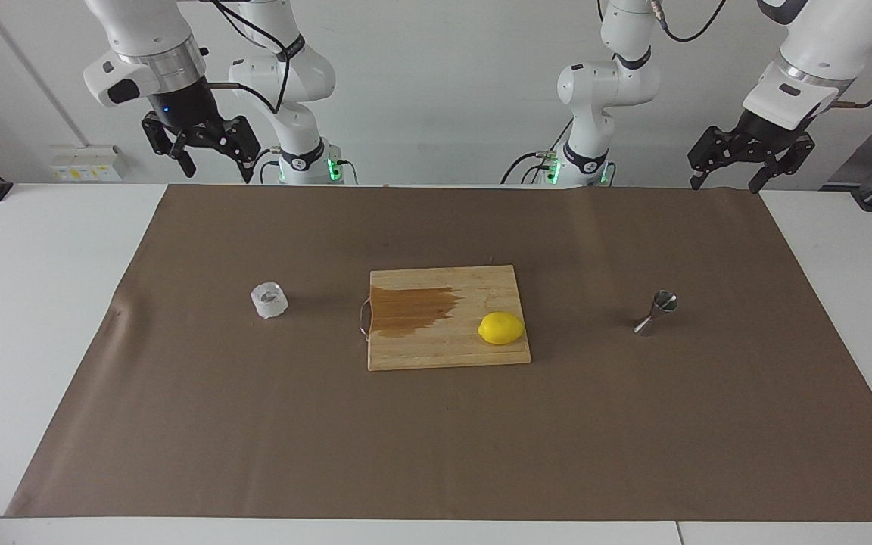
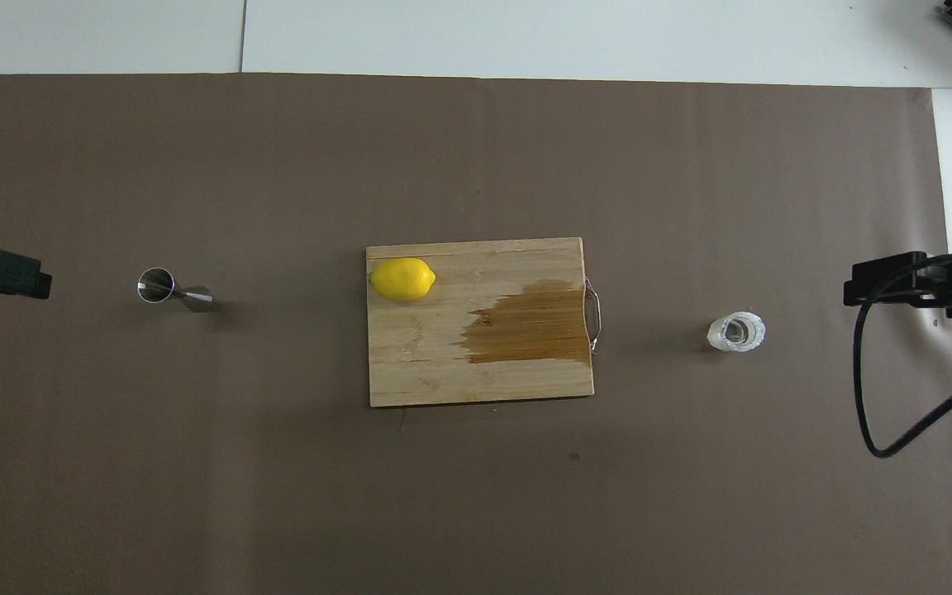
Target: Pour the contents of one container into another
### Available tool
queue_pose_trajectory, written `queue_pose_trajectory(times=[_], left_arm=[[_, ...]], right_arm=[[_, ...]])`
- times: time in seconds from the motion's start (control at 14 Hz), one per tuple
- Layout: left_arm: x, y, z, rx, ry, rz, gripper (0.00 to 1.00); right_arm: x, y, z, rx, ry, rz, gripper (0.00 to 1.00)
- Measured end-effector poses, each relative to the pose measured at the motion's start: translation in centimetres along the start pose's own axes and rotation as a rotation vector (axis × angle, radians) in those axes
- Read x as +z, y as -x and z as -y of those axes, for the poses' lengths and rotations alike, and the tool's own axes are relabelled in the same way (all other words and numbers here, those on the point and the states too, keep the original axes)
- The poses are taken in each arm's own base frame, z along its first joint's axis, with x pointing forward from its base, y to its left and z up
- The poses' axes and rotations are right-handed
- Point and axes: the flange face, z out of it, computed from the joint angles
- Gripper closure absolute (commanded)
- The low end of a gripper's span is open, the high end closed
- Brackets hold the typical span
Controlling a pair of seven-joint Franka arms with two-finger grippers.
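Note:
The clear faceted glass cup (image 1: 269, 300) (image 2: 736, 332) stands on the brown mat toward the right arm's end of the table. The steel hourglass jigger (image 1: 657, 312) (image 2: 172, 289) stands on the mat toward the left arm's end. My right gripper (image 1: 216, 168) hangs open and empty, high over the mat's right end, well away from the cup. My left gripper (image 1: 725, 184) hangs open and empty in the same way at the other end, well away from the jigger. I cannot tell what the cup holds.
A wooden cutting board (image 1: 436, 352) (image 2: 443, 372) with a dark wet stain and a metal handle lies between cup and jigger. A yellow lemon (image 1: 501, 328) (image 2: 402, 278) rests on it. The brown mat (image 1: 436, 446) covers most of the white table.

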Motion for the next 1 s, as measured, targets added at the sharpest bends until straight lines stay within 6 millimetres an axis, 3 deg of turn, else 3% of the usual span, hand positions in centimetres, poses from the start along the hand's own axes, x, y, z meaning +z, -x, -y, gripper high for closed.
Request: queue_pose_trajectory(times=[0.71,1.0], left_arm=[[0.1,0.2,-0.4,0.007,0.004,0.016,0.00],[0.2,-0.5,-0.2,-0.002,0.005,-0.026,0.00]], right_arm=[[-0.6,-1.2,0.6,-0.006,-0.006,-0.043,0.00],[0.1,-1.8,0.2,0.002,-0.002,-0.029,0.00]])
